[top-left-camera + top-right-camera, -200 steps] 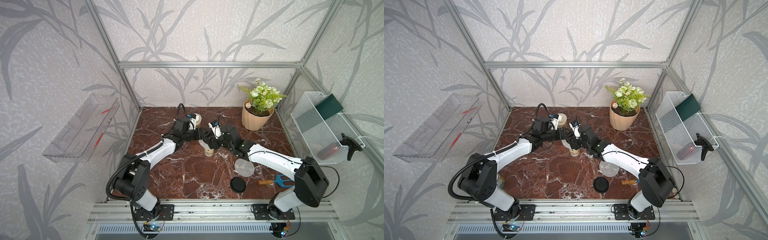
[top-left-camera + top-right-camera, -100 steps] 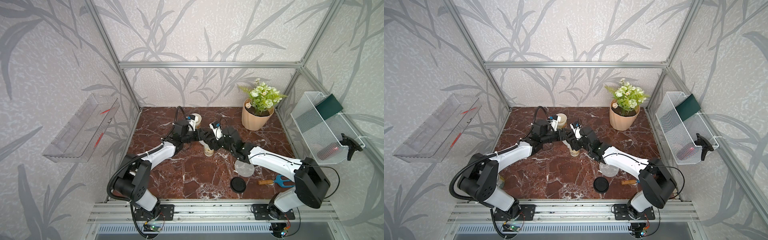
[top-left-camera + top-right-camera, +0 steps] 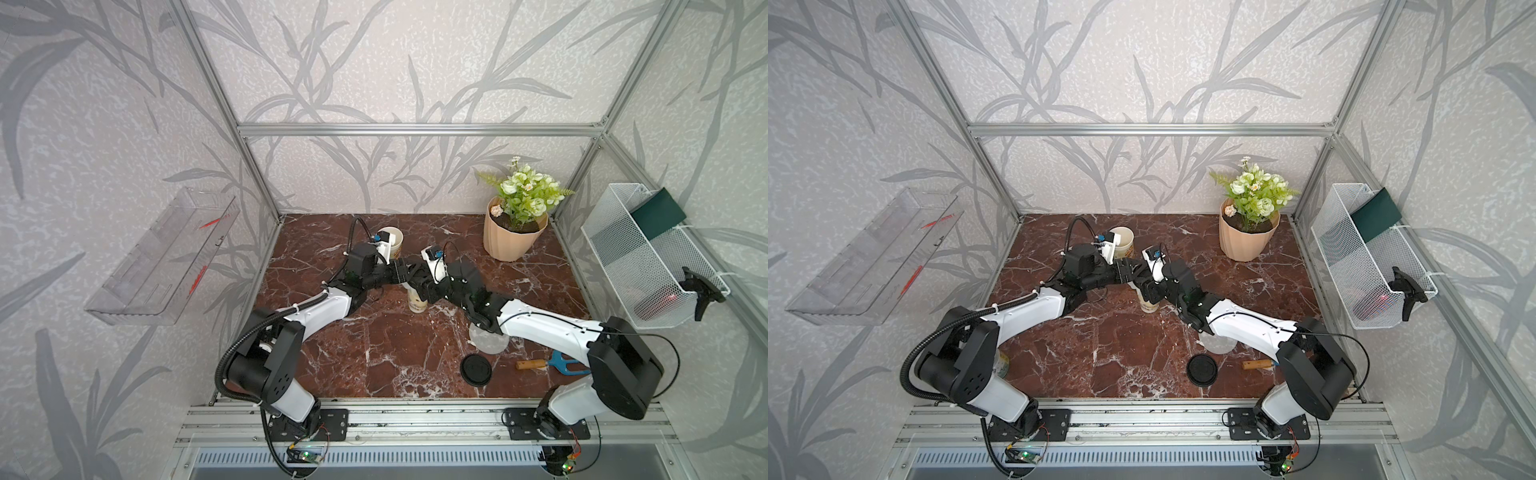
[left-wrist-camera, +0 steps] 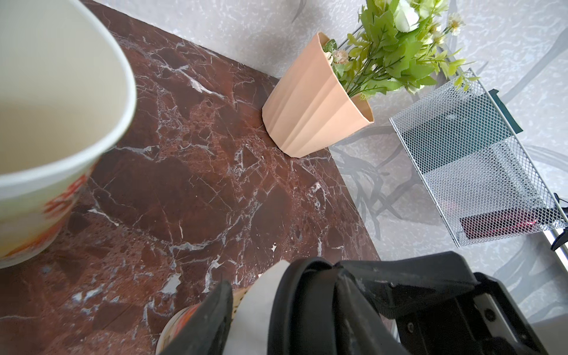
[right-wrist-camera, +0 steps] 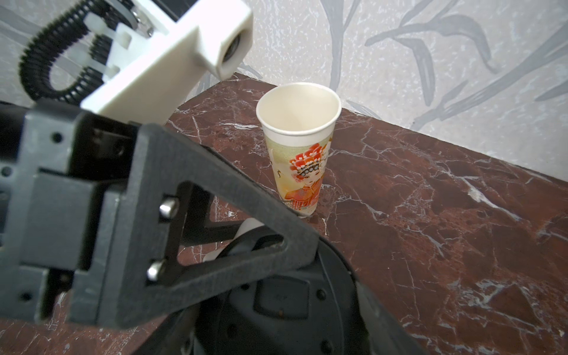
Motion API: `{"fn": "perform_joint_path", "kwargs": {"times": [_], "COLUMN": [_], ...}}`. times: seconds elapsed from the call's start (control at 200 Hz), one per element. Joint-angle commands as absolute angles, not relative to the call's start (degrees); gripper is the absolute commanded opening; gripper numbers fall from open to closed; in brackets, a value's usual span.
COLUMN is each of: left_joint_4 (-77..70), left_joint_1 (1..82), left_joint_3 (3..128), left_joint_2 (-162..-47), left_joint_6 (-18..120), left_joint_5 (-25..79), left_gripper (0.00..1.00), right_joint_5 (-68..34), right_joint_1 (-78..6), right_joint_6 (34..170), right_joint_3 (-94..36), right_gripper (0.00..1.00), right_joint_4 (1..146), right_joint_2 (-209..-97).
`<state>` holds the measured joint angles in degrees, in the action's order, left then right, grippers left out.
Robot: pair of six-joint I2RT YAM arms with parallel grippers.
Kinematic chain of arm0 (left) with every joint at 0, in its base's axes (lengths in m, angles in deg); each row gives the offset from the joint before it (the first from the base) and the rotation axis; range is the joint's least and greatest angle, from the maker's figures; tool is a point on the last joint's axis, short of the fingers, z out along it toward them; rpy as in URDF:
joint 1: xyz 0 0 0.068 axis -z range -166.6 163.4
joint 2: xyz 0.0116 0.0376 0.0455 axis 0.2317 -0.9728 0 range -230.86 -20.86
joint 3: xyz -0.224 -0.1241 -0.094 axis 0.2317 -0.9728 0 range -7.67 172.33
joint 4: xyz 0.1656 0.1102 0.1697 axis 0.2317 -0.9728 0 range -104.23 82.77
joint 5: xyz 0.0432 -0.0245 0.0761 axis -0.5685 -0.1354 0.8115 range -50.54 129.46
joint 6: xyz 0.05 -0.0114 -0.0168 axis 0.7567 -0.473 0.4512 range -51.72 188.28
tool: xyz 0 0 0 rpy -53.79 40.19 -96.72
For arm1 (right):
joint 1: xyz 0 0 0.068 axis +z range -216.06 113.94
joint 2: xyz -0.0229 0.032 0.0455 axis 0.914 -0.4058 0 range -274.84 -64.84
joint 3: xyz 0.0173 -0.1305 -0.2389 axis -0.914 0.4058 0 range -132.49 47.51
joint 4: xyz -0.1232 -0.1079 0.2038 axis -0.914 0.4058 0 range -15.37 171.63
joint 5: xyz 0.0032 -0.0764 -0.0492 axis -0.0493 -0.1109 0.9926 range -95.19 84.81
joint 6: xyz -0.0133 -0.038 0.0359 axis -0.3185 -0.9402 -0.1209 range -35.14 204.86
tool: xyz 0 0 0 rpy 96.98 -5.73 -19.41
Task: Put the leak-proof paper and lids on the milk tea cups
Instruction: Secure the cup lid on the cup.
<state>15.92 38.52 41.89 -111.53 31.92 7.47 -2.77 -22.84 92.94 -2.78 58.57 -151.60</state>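
Cream-white tapered paper cup (image 3: 417, 302) with orange print is standing on the red-brown marble surface (image 3: 374, 345) directly beneath your left gripper (image 3: 402, 272) and right gripper (image 3: 419, 281), which are meeting over its mouth. Pale translucent round paper (image 4: 261, 310) is sitting at that cup's top, just beside the left gripper's finger (image 4: 209, 319). You cannot tell whether either gripper is clenching or released. A second matching cup (image 5: 299, 147) is standing open-topped just beyond the left gripper; another pale disc (image 3: 490, 344) is lying beneath the right arm (image 3: 548, 328).
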Motion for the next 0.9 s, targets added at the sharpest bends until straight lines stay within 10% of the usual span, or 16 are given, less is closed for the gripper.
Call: {"fn": "perform_joint_path", "kwargs": {"times": [0.0,0.895], "left_joint_4": [0.5,-15.3], "left_joint_1": [38.8,38.7], "left_joint_3": [36.0,55.5], "left_joint_2": [-115.7,-113.8], "left_joint_6": [34.4,40.0], "left_joint_5": [13.0,13.8], "left_gripper": [0.54,0.81], "right_joint_5": [-1.3,-4.4], "right_joint_1": [-22.7,-22.7], "right_joint_6": [97.9,95.8], "right_joint_3": [3.9,-0.9], "right_gripper": [0.59,0.58], "right_joint_4": [77.3,78.3], "right_joint_2": [-155.9,-157.1]}}
